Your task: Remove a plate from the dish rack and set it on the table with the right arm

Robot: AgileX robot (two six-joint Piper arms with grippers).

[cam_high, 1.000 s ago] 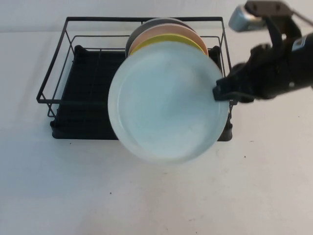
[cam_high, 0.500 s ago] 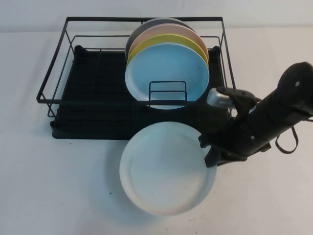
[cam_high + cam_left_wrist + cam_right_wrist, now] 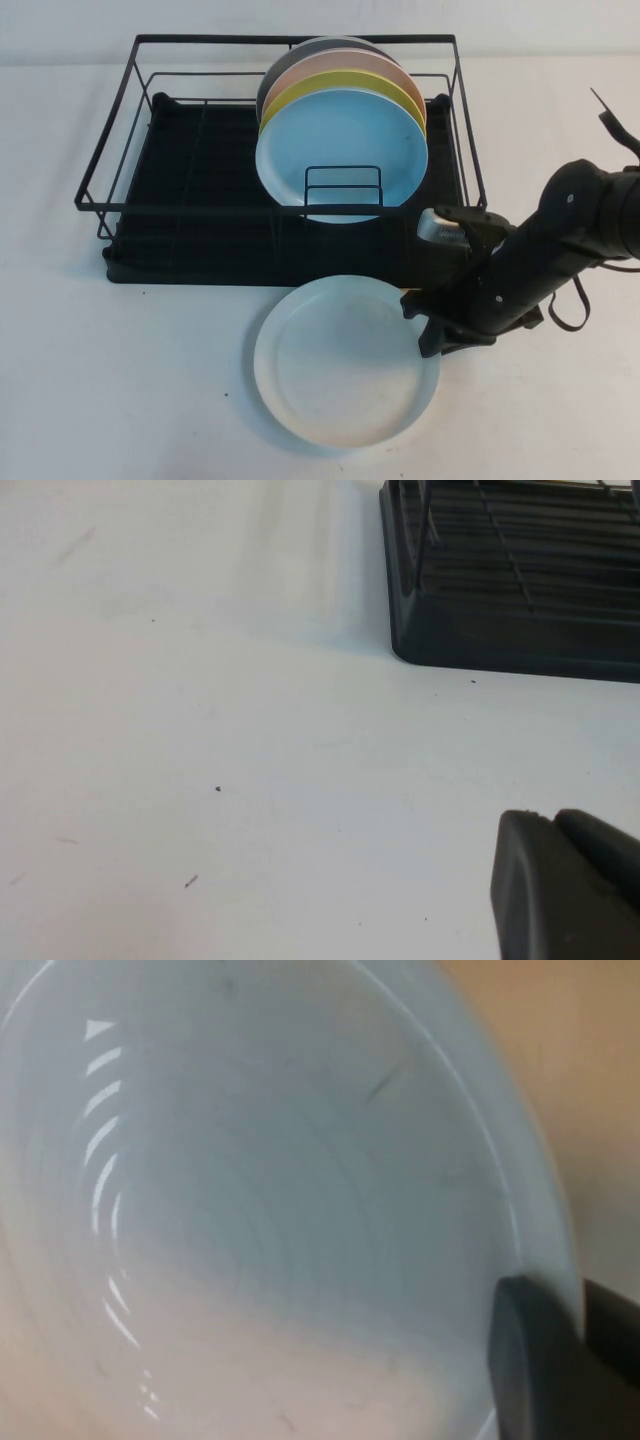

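Table (image 3: pixel 120 380): a plain white surface with small dark specks, on which everything is set; bare surface is seen on the robot's left of the rack.
Dish rack (image 3: pixel 180 215): a black wire frame on a black drip tray, placed toward the far side of the table; a corner of the tray (image 3: pixel 480 630) is caught in the left wrist view.
Right arm (image 3: pixel 560 240): reached in from the robot's right and lowered across the near right corner of the rack.
Plate (image 3: pixel 345 360): white, lying flat or nearly flat on the table just in front of the rack, apart from it; full contact with the table cannot be told.
Plates left in rack: a sky-blue plate (image 3: pixel 345 135) is stood upright at the front, with a yellow-green plate (image 3: pixel 300 92), a pink one and a dark one behind it.
Right gripper (image 3: pixel 425 325): closed on the plate's right rim, one finger (image 3: pixel 530 1360) being seen over the rim.
Left gripper (image 3: pixel 570 885): held above bare table on the near-left side of the rack; only a black tip is seen, and it is shut on nothing.
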